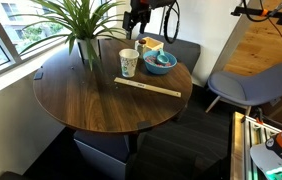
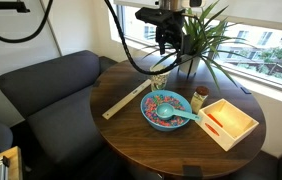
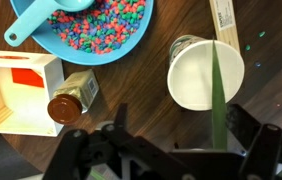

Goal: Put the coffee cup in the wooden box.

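The coffee cup (image 3: 206, 75) stands upright on the worktop (image 1: 91, 95), mouth up for a top grasp, apart from the wooden box (image 3: 16, 90) (spice jar between). The pincer (image 3: 171, 150) hovers released above, empty.

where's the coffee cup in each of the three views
Exterior view: the coffee cup stands mid-table, left of the blue bowl, below the plant.
Exterior view: the cup is behind the bowl, under the gripper, partly hidden.
Wrist view: the cup is right of centre, seen from above, a leaf across its mouth.
Shared landmark: the blue bowl.
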You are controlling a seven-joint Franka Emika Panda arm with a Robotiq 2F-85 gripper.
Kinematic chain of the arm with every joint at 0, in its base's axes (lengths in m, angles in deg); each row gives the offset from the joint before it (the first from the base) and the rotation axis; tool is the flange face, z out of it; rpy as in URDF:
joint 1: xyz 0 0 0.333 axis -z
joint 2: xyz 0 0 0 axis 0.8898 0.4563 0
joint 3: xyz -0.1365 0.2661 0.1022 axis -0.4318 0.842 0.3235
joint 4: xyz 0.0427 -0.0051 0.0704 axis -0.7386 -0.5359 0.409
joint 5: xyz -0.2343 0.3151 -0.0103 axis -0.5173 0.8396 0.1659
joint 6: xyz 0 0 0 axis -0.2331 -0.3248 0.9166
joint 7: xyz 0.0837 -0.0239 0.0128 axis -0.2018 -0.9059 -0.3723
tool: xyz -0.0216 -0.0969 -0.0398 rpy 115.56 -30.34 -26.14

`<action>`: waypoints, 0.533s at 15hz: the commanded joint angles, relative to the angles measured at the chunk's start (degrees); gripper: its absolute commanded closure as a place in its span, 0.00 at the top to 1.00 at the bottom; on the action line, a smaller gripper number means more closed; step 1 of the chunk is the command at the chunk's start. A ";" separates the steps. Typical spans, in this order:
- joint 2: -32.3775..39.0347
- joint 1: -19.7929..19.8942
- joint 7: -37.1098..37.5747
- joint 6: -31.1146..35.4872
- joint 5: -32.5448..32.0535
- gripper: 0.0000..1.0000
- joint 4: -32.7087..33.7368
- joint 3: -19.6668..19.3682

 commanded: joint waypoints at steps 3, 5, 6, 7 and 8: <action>-0.11 0.37 0.46 0.30 0.20 1.00 -0.42 -0.19; -0.21 0.94 0.15 1.38 0.78 1.00 -1.31 -0.13; -0.17 1.31 -0.10 1.21 1.41 1.00 -1.56 0.03; -0.35 1.81 -0.54 1.68 2.57 1.00 -2.45 0.40; -0.50 2.11 -0.67 2.45 3.57 1.00 -3.27 0.64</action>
